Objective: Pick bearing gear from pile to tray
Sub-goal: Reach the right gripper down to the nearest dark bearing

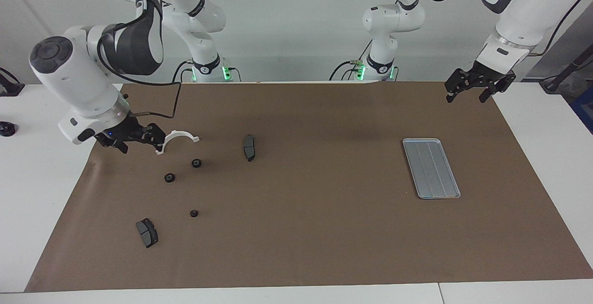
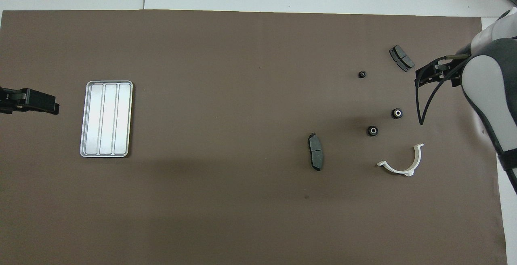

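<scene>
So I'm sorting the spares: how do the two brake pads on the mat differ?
The brake pad beside the bracket lies flat with its broad face up, while the brake pad farthest from the robots shows more of its thick side. The first sits nearer to the robots, by the white half-ring bracket; the second lies past the gears. Both are dark grey.

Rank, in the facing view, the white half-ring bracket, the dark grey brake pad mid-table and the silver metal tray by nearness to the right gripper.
1. White half-ring bracket, just beside the right gripper.
2. Dark grey brake pad, toward mid-table.
3. Silver metal tray, at the left arm's end.
</scene>
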Motion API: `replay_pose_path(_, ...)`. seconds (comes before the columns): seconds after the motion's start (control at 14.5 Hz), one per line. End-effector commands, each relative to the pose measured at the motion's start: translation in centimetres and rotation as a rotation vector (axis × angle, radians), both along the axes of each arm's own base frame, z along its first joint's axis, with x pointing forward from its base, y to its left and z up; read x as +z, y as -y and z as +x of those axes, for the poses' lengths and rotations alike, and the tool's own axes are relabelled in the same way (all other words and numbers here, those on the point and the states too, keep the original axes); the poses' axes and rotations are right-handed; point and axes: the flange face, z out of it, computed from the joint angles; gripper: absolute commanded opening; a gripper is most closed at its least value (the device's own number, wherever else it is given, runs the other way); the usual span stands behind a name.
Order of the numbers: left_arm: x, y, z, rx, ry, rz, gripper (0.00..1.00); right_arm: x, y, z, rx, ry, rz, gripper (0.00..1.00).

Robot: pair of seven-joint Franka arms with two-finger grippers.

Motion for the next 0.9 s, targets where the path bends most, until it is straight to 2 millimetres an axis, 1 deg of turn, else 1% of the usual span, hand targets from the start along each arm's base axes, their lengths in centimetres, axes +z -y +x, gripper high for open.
replay_pose_path(0.0,0.1,0.0,-1.2,-0.006,-0.005,0.010,1.00,-4.7,-0.3,-0.8,-0.014,0.038,-0.021,1.00)
replay_pose_path(0.28,-0.1,0.1,-1.2,-0.009,-0.003,0.011,1.00,-9.2,-0.4,-1.3,-0.025,0.065,-0.043,0.99)
replay_pose_path(0.41,-0.3,0.1,-1.4,-0.009,-0.001,0.011,1.00,-11.4,-0.4,-2.1,-0.029,0.066,-0.044,0.98)
replay_pose_path(0.48,-0.3,0.1,-1.4,-0.009,-0.004,0.012,1.00,-12.4,-0.5,-2.5,-0.028,0.070,-0.043,0.95)
replay_pose_path(0.55,-0.4,0.1,-1.5,-0.010,-0.009,0.011,1.00,-13.2,-0.5,-2.8,-0.025,0.075,-0.042,0.93)
replay_pose_path(0.76,-0.2,0.1,-1.3,-0.003,0.003,0.012,1.00,-14.7,-0.7,-3.5,-0.022,0.080,-0.040,0.91)
replay_pose_path(0.83,-0.2,0.2,-1.3,-0.006,0.003,0.012,1.00,-15.6,-0.6,-3.6,-0.020,0.080,-0.040,0.91)
